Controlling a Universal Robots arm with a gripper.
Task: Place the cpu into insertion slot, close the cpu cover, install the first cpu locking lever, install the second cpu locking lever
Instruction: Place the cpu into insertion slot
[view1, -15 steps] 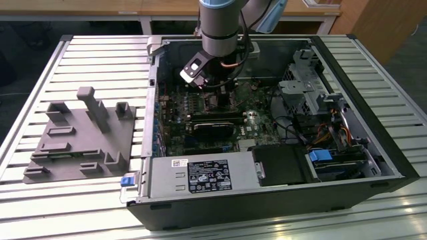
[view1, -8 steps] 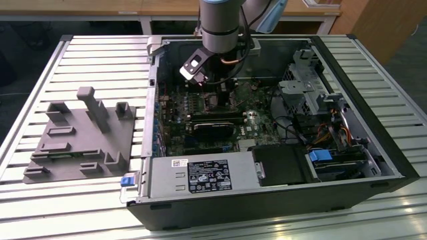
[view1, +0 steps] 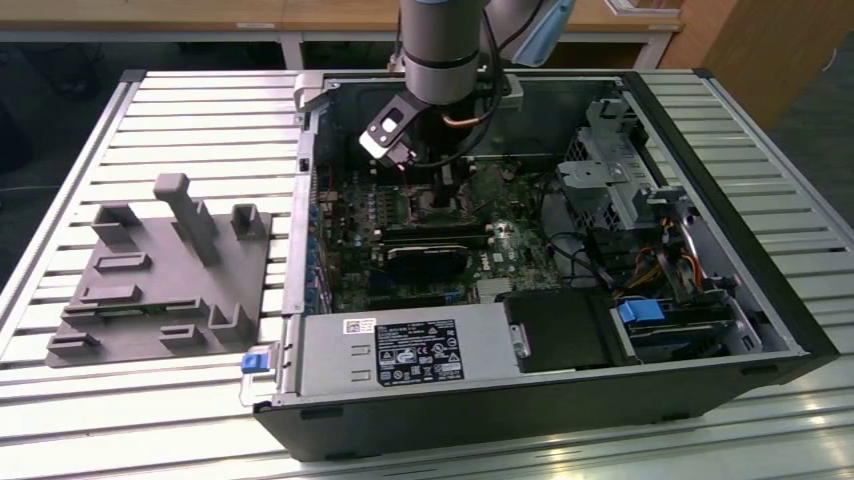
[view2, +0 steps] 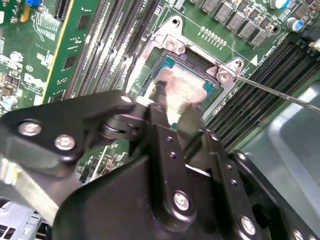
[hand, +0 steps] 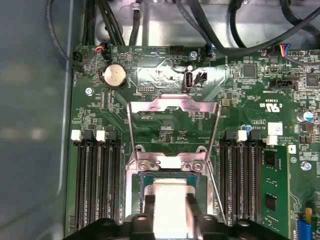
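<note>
Claw (view2: 176, 106) directly over cpu (view2: 187, 84), cpu within insertion slot (view2: 153, 47).

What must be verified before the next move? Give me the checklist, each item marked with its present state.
1. cpu within the rim of the insertion slot: ok.
2. cpu lying flat and fully seated: cannot tell.
3. cpu cover open, lying off the slot: ok.
4. Locking lever unlatched, angled away from the slot: ok.
5. Gripper right at the cpu: ok.
</note>
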